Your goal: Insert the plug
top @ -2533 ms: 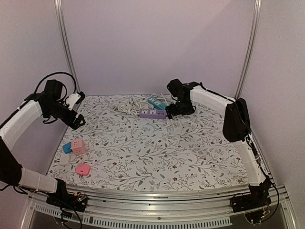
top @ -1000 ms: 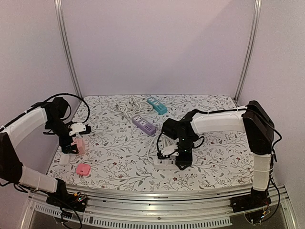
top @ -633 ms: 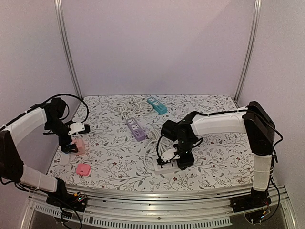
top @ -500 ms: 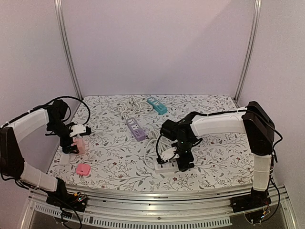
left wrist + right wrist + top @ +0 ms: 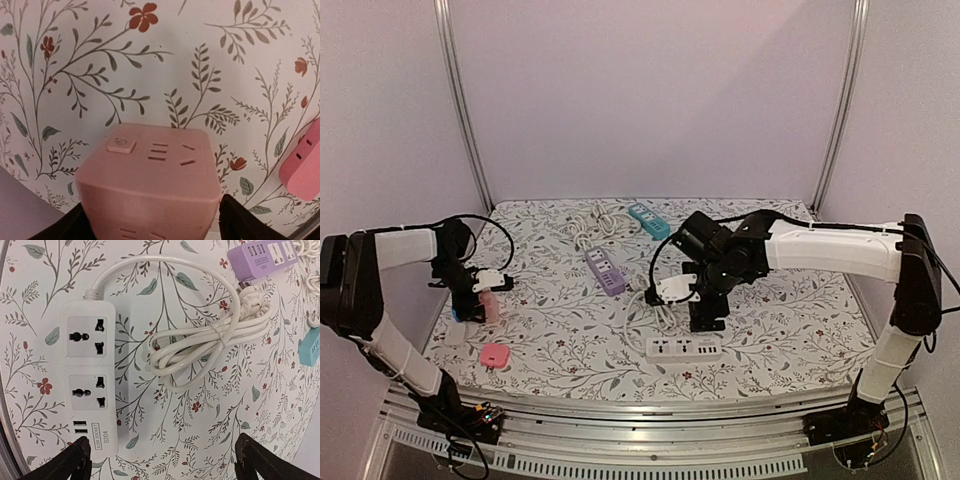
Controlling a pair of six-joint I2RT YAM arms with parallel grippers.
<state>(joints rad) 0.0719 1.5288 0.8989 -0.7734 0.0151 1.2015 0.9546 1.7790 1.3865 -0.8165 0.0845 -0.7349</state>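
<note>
A pink cube socket [image 5: 150, 175] stands on the floral table [image 5: 570, 330] at the left, its slotted faces showing. My left gripper [image 5: 150, 220] is down over it, a finger on each side, closing on it; in the top view that gripper [image 5: 480, 305] is at the table's left edge. A white power strip [image 5: 685, 348] lies flat near the front. Its coiled cord [image 5: 200, 347] ends in a white plug [image 5: 248, 302] lying loose on the table. My right gripper [image 5: 165, 460] hovers open above the strip and holds nothing.
A flat pink adapter [image 5: 495, 354] lies in front of the cube, with a blue cube [image 5: 457, 312] and a small white piece [image 5: 455, 333] beside it. A purple strip [image 5: 605, 270] and a teal strip [image 5: 649, 221] lie farther back with a white cable.
My right gripper opened, let go of the white strip and lifted away toward the back. My left gripper settled lower over the pink cube and its jaws closed in on it.
</note>
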